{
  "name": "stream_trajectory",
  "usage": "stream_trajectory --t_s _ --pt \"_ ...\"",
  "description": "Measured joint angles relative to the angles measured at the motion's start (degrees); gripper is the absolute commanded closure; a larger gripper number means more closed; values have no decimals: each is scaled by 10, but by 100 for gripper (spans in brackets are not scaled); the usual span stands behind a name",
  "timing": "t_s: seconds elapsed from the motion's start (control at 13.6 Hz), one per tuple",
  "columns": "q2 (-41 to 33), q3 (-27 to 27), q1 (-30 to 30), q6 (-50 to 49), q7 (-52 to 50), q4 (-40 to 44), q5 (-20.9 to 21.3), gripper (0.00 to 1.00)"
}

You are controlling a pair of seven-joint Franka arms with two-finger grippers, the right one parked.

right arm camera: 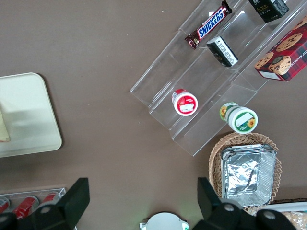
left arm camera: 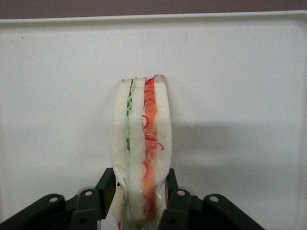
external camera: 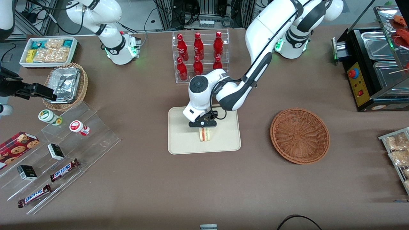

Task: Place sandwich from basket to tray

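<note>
My left gripper (external camera: 204, 128) hangs over the cream-beige tray (external camera: 182, 142) and is shut on the sandwich (external camera: 204, 134). The sandwich is a wrapped wedge of white bread with red and green layers, standing on edge on or just above the tray's surface. In the left wrist view the black fingers (left arm camera: 106, 189) press both sides of the sandwich (left arm camera: 144, 134), with the pale tray (left arm camera: 240, 72) under it. The reddish-brown wicker basket (external camera: 299, 135) sits empty on the table beside the tray, toward the working arm's end.
A clear rack of red bottles (external camera: 198, 54) stands farther from the front camera than the tray. A lighter wicker basket with foil containers (external camera: 65, 86), a white box of snack packets (external camera: 48, 51) and a clear stepped stand (external camera: 64, 153) lie toward the parked arm's end. A black food warmer (external camera: 374, 64) is at the working arm's end.
</note>
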Motion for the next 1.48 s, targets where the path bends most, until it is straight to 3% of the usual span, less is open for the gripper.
stream_trajectory --t_s 0.37,0.81,1.18,1.48 --pt "-63 6 14 -48 -8 27 -1 0" --pt "-193 9 104 -204 -2 27 -37 0" --pt "-263 11 193 -305 116 22 -53 0" --pt "-326 12 273 -329 241 -18 -80 0"
